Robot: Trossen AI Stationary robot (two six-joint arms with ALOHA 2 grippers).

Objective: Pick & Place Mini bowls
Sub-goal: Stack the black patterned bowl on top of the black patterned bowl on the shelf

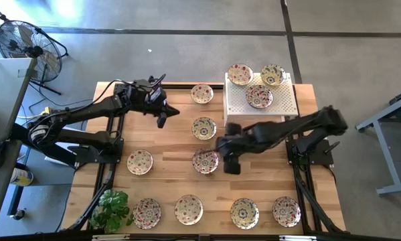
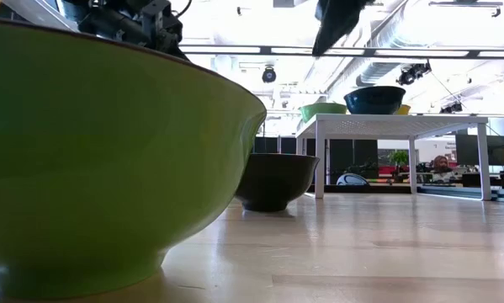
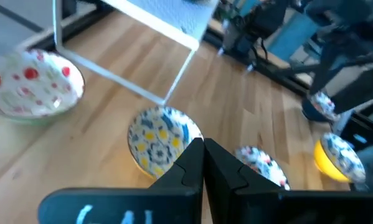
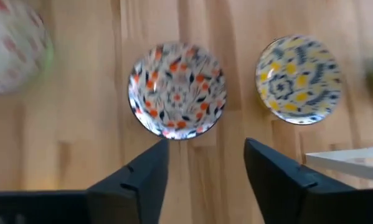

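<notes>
1. The right gripper (image 1: 231, 163) hovers over the middle of the desk (image 1: 167, 181) with its fingers about half open and nothing in them. The right wrist view shows the red-and-blue patterned bowl (image 4: 177, 89) just ahead of the open fingers (image 4: 139, 171), so my guess is that's the one it's lining up on.
2. The left gripper (image 1: 161, 120) hangs over the back left part of the desk, fingers pressed together and holding nothing. In its own wrist view, the closed fingertips (image 3: 202, 158) point at the yellow-and-blue bowl (image 3: 163, 138). It looks parked, probably keeping out of the right arm's way.
3. Where the mini bowls are: three sit on the white perforated stand (image 1: 280, 104) at the back right, and the rest are spread over the desk, with a row of four (image 1: 188, 209) along the front edge. The ones on the desk are well apart from each other, which I'd guess leaves room for fingers around each rim.
4. Orientation: every bowl sits upright with its mouth facing up. They're round, so there's no long axis to align with, and any approach angle across the rim should work.
5. There's a potted plant (image 1: 112, 207) at the front left corner, clear of the action.
</notes>
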